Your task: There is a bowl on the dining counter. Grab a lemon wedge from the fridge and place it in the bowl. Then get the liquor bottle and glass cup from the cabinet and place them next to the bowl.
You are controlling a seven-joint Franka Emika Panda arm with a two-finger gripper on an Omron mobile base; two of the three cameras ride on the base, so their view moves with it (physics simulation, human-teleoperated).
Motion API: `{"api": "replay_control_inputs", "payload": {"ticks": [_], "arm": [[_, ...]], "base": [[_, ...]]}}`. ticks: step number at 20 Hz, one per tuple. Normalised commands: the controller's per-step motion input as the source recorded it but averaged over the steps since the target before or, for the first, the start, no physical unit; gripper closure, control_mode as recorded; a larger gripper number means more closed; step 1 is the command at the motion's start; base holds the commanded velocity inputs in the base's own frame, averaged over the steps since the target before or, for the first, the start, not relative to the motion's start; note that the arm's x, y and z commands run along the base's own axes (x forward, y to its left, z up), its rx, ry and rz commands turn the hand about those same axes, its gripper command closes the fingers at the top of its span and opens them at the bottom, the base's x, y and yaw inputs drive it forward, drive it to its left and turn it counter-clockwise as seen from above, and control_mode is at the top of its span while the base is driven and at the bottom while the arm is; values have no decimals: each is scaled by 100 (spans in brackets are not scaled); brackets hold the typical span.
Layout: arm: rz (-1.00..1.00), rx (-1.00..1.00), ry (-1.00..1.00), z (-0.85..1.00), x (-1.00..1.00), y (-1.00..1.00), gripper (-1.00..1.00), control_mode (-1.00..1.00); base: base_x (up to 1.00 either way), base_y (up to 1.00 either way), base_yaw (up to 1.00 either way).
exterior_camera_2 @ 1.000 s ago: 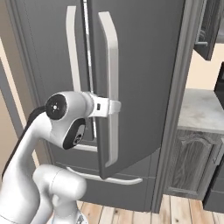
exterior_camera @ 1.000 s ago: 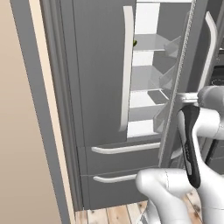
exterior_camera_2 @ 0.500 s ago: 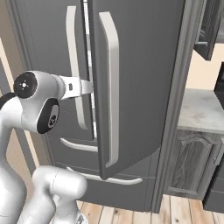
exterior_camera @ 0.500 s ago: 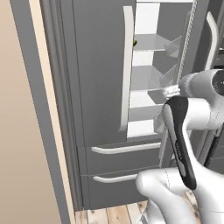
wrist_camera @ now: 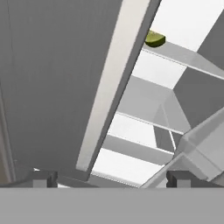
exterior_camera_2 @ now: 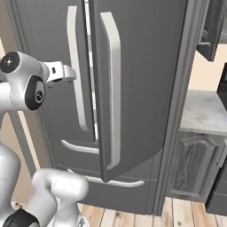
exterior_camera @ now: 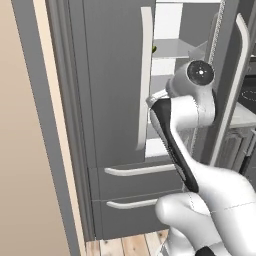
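the two-finger gripper [wrist_camera: 107, 178] stands wide and empty at the bottom of the hand view, its two dark tips far apart. one small yellow-green lemon wedge [wrist_camera: 154, 39] lies on a pale shelf at upper right, inside the tall dark grey fridge [exterior_camera: 112, 75], whose two doors each carry one long pale handle [exterior_camera_2: 113, 95].

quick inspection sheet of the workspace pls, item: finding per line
surface: wood plank floor below the fridge; grey-veined pale worktop to its right
job's things: fridge, right door ajar, left door shut, pale shelves visible; lemon wedge on a shelf edge behind the left door's handle
clutter: nothing seen
grippers: gripper open, empty, facing the gap between the doors
cables: nothing seen
surroundings: beige wall left of the fridge; arched-panel base cabinet on the right
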Motion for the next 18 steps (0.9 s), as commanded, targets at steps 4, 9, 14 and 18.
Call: {"api": "replay_control_inputs", "payload": {"ticks": [4, 9, 14, 18], "arm": [[-9, -11, 6, -11, 94, 7, -100, -100], [-16, -11, 0, -19, 78, -8, -100, -100], [-16, -3, 1, -18, 53, -37, -100, -100], [-17, 0, 0, -6, 1, -69, -100, -100]], "base": [[0, 0, 0], [0, 0, 0], [0, 0, 0], [0, 0, 0]]}}
